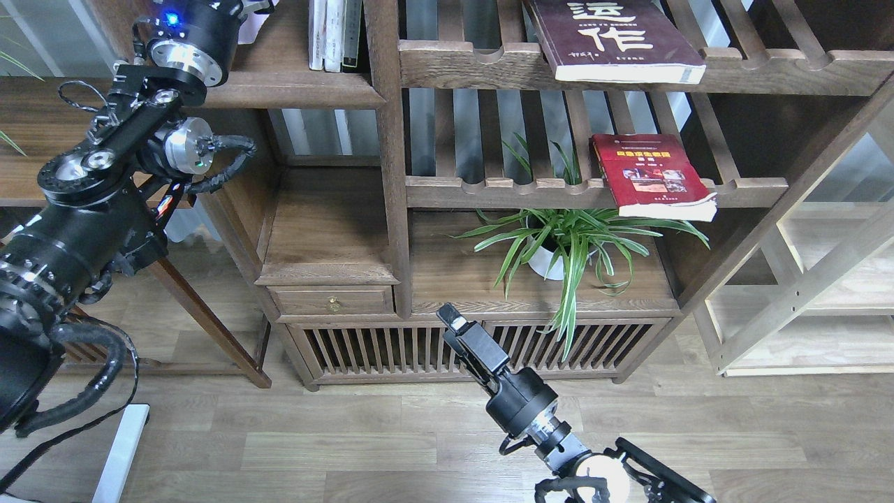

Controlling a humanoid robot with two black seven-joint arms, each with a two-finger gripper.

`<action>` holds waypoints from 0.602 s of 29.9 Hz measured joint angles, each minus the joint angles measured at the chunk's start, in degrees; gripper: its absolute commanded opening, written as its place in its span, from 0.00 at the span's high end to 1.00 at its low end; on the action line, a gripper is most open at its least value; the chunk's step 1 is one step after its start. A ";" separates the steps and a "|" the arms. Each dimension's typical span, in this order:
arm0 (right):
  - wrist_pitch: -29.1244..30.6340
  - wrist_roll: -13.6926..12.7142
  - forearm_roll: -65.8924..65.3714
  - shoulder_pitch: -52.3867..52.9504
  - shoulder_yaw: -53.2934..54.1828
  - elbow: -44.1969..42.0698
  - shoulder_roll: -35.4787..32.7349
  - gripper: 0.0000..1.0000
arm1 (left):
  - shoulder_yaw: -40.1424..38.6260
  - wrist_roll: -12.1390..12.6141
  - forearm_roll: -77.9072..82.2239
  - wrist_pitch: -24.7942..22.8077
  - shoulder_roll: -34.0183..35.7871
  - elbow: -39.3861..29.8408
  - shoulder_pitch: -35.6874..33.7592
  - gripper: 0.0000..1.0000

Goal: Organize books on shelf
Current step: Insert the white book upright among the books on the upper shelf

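Note:
The maroon book point(614, 38) lies flat on the upper slatted rack, its near end over the front rail. The red book point(653, 175) lies flat on the lower slatted rack, also overhanging. The white-lilac book is out of view, except perhaps a pale sliver point(260, 4) at the top edge. The solid shelf point(279, 89) with the rounded lip is at the upper left. My left gripper point(244, 5) is over this shelf, its fingers cut off by the top edge. My right gripper point(450, 320) hangs low before the cabinet, dark and seen lengthwise, holding nothing visible.
Thin pale upright books point(335, 35) stand at the right end of the solid shelf. A potted spider plant point(559, 244) sits under the red book. A drawer point(332, 300) is below. A light wooden rack point(803, 293) stands at the right, a side table point(28, 140) at the left.

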 measured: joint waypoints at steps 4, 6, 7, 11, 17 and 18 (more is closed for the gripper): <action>0.00 0.00 0.00 -0.03 0.11 0.00 0.00 0.02 | 0.76 -0.05 -0.90 -0.19 -1.67 2.54 -0.41 1.00; 0.00 0.00 0.00 -0.06 0.14 0.00 0.00 0.02 | 0.88 -0.12 -1.42 -0.44 -2.69 3.85 -0.63 1.00; 0.00 0.00 0.00 -0.06 0.14 0.00 0.00 0.02 | 0.90 -0.20 -1.59 -0.57 -3.18 4.44 -0.76 1.00; 0.00 0.00 0.00 -0.09 0.17 0.00 0.00 0.02 | 0.92 -0.48 -1.85 -0.74 -4.24 5.82 -1.24 1.00; 0.00 0.16 0.00 -0.39 0.00 0.00 0.00 0.02 | 2.00 -0.08 -1.88 -1.00 -4.34 6.19 -1.56 1.00; 0.00 0.20 0.00 -0.40 -0.01 0.00 0.00 0.02 | 2.18 -0.07 -1.88 -1.03 -4.34 6.21 -1.58 1.00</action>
